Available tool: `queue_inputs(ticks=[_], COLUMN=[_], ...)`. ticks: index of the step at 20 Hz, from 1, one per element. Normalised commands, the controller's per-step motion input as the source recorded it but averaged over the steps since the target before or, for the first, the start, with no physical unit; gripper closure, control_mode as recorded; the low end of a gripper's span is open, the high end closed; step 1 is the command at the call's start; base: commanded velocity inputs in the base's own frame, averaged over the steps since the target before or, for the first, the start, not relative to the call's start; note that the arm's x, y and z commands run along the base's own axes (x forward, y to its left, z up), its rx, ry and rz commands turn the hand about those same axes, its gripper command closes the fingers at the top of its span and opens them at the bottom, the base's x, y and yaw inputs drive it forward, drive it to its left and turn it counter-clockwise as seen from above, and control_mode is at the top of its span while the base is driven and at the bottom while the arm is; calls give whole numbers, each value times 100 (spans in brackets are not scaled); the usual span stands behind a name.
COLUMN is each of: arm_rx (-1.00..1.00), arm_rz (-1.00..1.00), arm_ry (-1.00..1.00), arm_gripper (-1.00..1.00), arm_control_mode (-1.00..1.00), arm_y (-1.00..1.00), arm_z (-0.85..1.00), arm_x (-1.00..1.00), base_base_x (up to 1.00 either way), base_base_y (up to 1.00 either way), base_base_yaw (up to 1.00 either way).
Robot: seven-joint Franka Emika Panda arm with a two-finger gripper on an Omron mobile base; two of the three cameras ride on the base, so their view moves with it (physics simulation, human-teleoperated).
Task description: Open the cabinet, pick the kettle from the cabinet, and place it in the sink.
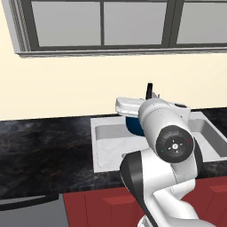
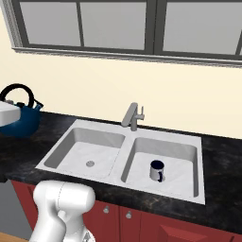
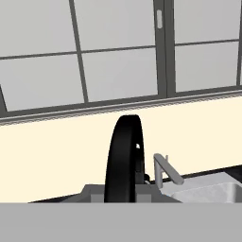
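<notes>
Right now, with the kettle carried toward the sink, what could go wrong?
1. The kettle hangs by its thin arched handle in shut jaws; it could swing or slip during the move.
2. A white mug stands in the right basin of the sink; setting down there risks a knock, so the left basin looks safer.
3. The faucet rises at the back rim between the basins; a low sweep across could clip it.

Kettle (image 2: 21, 120): dark blue body, black arched handle (image 3: 124, 158).
Sink (image 2: 198, 142): light grey metal, pale rim.
Faucet (image 2: 132, 116): grey metal.
Mug (image 2: 157, 170): white, with dark blue inside.
Surface (image 2: 222, 160): black stone, faint mottled veining.
Low cabinets (image 2: 142, 222): dark red, small silver knobs.
Wall (image 2: 94, 85): cream.
Window (image 2: 118, 23): dark grey frames, pale grey panes.
</notes>
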Motion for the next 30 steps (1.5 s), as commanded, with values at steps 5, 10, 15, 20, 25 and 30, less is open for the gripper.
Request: queue_inputs(ticks=[5,10,15,20,25,30], arm_rx=[0,0,0,0,0,0], arm_rz=[0,0,0,0,0,-5], arm_ry=[0,0,0,0,-1,3], arm_gripper=[100,100,100,100,100,100], arm_control_mode=[100,100,-100,-100,-100,-100], arm_y=[0,0,0,0,0,-9], arm_z=[0,0,0,0,0,-9], arm_x=[0,0,0,0,-1,13], base_base_x=[0,0,0,0,0,0], base_base_y=[0,0,0,0,0,0], base_base_yaw=[0,0,0,0,0,0])
